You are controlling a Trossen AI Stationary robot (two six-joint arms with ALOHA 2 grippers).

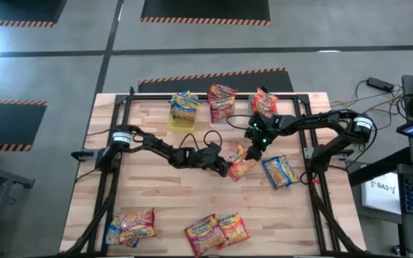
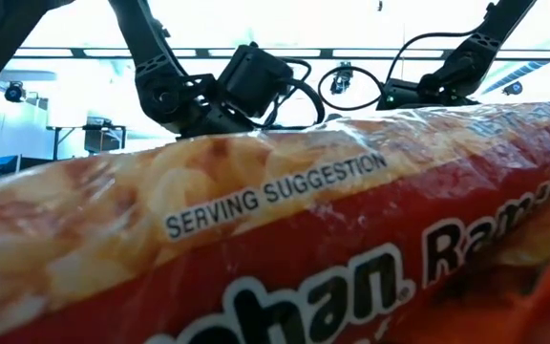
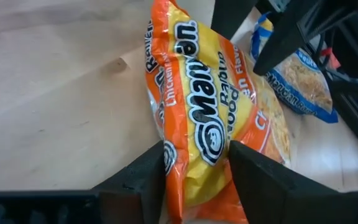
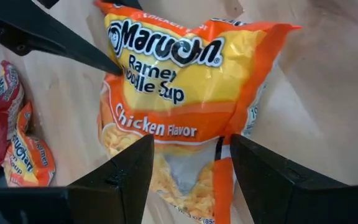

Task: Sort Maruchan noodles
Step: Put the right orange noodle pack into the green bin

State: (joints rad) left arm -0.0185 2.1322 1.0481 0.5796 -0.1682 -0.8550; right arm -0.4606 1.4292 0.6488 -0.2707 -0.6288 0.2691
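An orange-and-yellow Maruchan chicken packet (image 1: pixel 240 163) sits mid-table between both grippers. My left gripper (image 3: pixel 196 167) reaches in from the table's left (image 1: pixel 225 167) and is still closing on it. My right gripper (image 4: pixel 191 177) hovers open above the packet's other end (image 1: pixel 255 142), one finger over each side of that end (image 4: pixel 188 186); I cannot tell whether it touches. A blue-and-yellow packet (image 1: pixel 280 172) lies flat just right of them. More packets lie along the far edge and the near edge. My left gripper is closing on the orange packet with its two fingers at the end nearest the arm (image 3: pixel 197 155). It comes in roughly level from the table's left, along the packet's length. The wrapper bulges up between the fingers (image 3: pixel 157 168). The packet's far part (image 3: pixel 266 124) stays low over the table.
The far edge holds a yellow bin (image 1: pixel 180 122) with a blue-yellow packet (image 1: pixel 186 104), a red packet (image 1: pixel 221 101) and an orange one (image 1: pixel 264 103). Near-edge piles sit at left (image 1: pixel 131 226) and centre (image 1: pixel 217 231). A red packet (image 2: pixel 275 258) blocks the low view.
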